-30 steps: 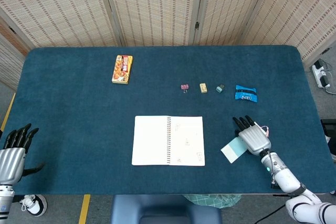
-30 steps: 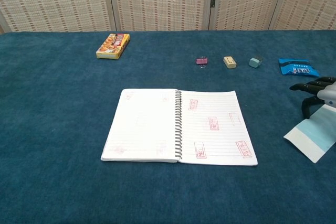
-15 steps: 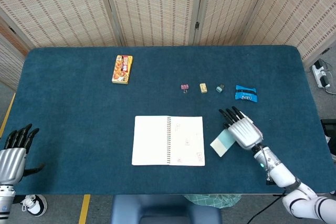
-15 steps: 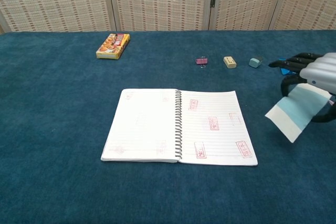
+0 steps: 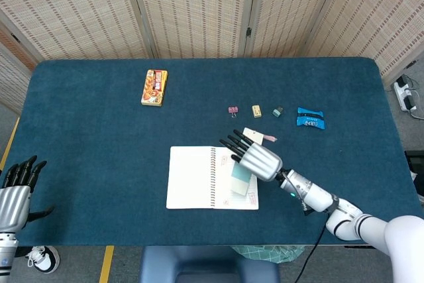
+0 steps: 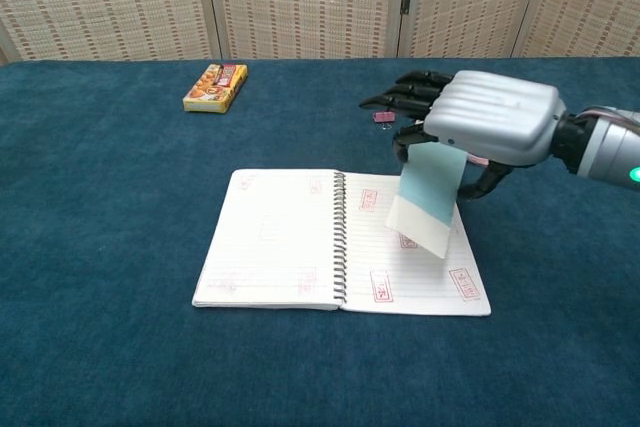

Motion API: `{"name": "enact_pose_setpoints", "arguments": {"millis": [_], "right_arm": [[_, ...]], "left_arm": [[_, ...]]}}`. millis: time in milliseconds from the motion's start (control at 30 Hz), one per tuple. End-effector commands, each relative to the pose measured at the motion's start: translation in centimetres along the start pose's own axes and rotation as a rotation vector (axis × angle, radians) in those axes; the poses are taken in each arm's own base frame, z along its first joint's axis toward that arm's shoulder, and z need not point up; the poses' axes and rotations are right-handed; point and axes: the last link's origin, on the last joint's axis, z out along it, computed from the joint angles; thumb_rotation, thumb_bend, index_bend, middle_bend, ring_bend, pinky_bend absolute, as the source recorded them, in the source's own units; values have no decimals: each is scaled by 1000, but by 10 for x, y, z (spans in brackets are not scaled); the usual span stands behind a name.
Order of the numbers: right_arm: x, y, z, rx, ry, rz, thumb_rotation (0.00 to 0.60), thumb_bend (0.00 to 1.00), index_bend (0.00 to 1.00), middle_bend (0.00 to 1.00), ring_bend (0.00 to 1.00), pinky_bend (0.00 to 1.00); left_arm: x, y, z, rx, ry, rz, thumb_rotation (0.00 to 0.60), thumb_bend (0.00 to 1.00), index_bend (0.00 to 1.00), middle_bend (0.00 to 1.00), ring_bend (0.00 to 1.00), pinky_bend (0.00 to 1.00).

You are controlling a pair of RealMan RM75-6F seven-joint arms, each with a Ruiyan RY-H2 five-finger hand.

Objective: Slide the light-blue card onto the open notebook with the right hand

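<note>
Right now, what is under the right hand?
The right hand holds the light-blue card, which hangs tilted over the notebook's right page. Whether its lower edge touches the page is unclear. In the head view the hand covers only the middle of the card.

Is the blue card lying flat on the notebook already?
No, the light-blue card hangs tilted from the right hand above the open notebook.

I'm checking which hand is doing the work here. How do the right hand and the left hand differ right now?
The right hand holds the light-blue card above the open notebook; the left hand holds nothing. The right hand is over the table's middle; the left hand is over the table's near-left corner. The right arm is stretched out; the left is pulled back. Both have silver backs and black fingers.
</note>
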Motion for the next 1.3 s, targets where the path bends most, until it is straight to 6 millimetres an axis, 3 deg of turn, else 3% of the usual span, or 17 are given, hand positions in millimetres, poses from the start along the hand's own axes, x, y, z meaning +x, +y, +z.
{"name": "enact_pose_setpoints", "arguments": {"millis": [33, 500, 1300], "right_arm": [[-1, -8, 8, 42, -5, -20, 600, 168, 544, 3, 0, 0], [1, -34, 26, 199, 28, -71, 600, 171, 542, 2, 0, 0], [-9, -39, 37, 268, 41, -120, 600, 174, 543, 0, 0, 0]], "left_arm": [[0, -1, 0, 3, 1, -1, 600, 190, 133, 0, 0, 0], [0, -2, 0, 13, 0, 7, 600, 190, 133, 0, 0, 0], [-2, -3, 1, 32, -6, 22, 600, 190, 132, 0, 0, 0]]}}
